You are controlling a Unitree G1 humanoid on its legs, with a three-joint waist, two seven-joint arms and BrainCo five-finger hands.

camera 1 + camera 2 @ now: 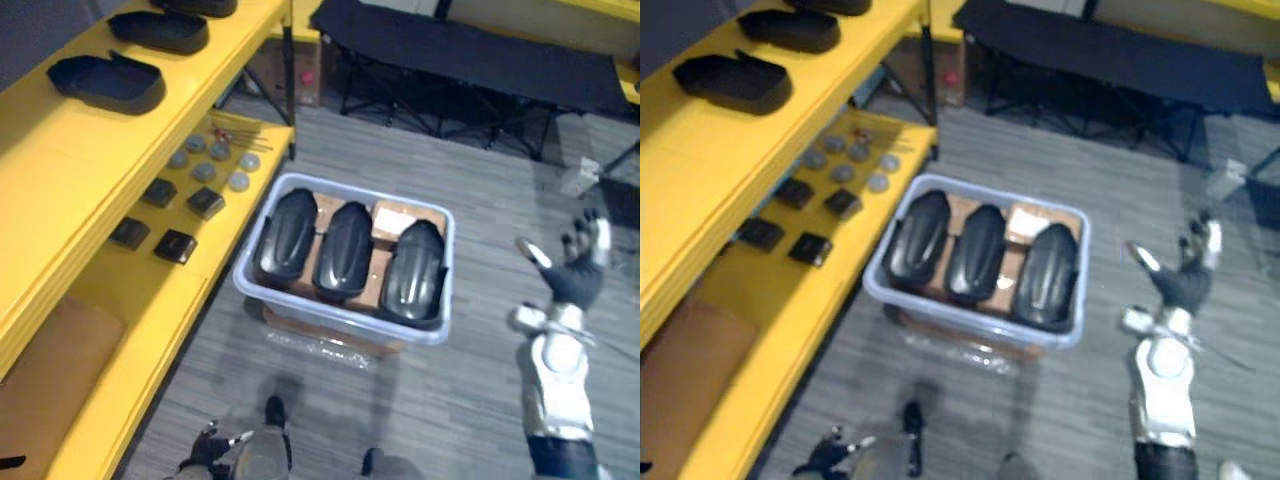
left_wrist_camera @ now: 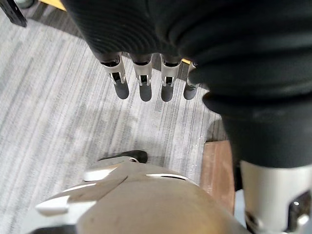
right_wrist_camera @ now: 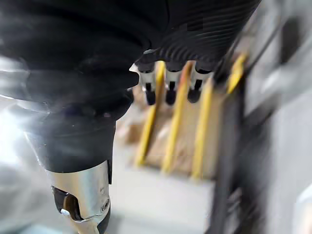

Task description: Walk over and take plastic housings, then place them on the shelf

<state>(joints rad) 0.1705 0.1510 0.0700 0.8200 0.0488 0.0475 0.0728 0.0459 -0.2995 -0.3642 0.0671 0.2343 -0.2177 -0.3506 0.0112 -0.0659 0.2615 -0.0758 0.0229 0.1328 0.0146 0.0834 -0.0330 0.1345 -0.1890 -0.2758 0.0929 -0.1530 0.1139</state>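
Three black plastic housings lie side by side in a pale blue bin [image 1: 340,318] on the floor: left [image 1: 288,232], middle [image 1: 345,248] and right [image 1: 412,270]. More black housings [image 1: 108,82] rest on the top level of the yellow shelf [image 1: 60,180] to the left. My right hand [image 1: 578,272] is raised to the right of the bin, apart from it, with its fingers [image 3: 168,85] straight and empty. Low at the near edge hangs my left hand [image 1: 215,445], its fingers [image 2: 141,83] straight over the grey floor, holding nothing.
The shelf's lower level carries small black square parts [image 1: 175,245] and grey discs [image 1: 205,170]. A black folding cot [image 1: 470,45] stands at the back. The bin sits on a brown box [image 1: 330,338]. Grey floor lies open between me and the bin.
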